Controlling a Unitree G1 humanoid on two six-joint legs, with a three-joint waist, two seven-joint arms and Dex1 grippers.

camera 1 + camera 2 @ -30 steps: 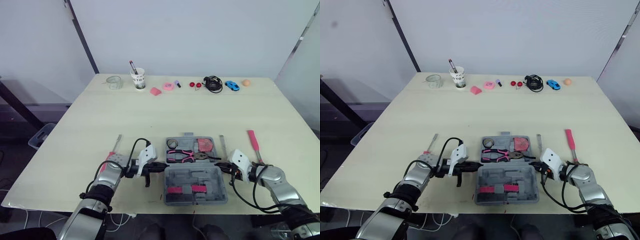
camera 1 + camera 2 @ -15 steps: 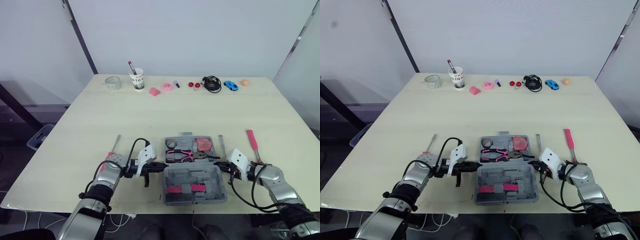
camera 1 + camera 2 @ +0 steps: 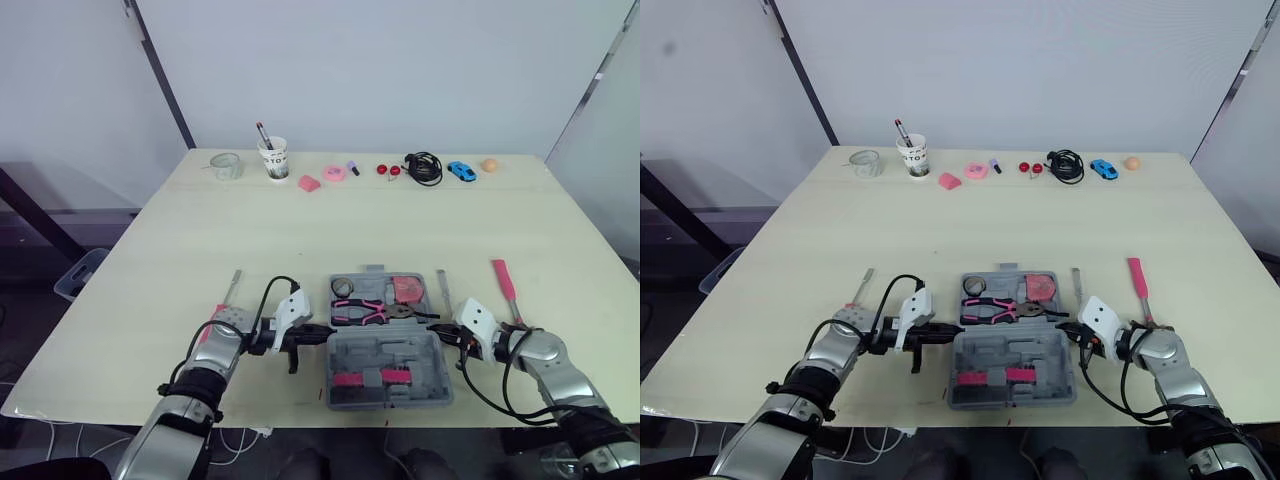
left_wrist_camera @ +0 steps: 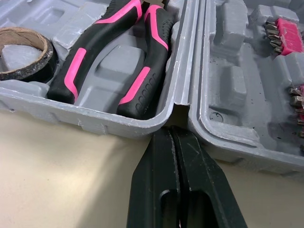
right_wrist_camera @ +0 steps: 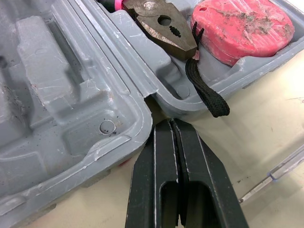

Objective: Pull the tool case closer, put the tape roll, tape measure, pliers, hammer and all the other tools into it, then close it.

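— Case contents?
— Tool case (image 3: 350, 352), lower centre, open: one tape roll (image 3: 345, 288), one pliers (image 3: 362, 313), one tape measure (image 3: 407, 290).
— Grippers?
— Left gripper (image 4: 171, 133) and right gripper (image 5: 170, 124), fingers pressed together, at the hinge ends. Cup (image 3: 276, 158) print unreadable.

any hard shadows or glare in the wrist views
Left wrist view: the tool case throws a soft shadow on the table beside the left gripper; no glare. Right wrist view: a thin shadow under the case edge by the right gripper; even light.
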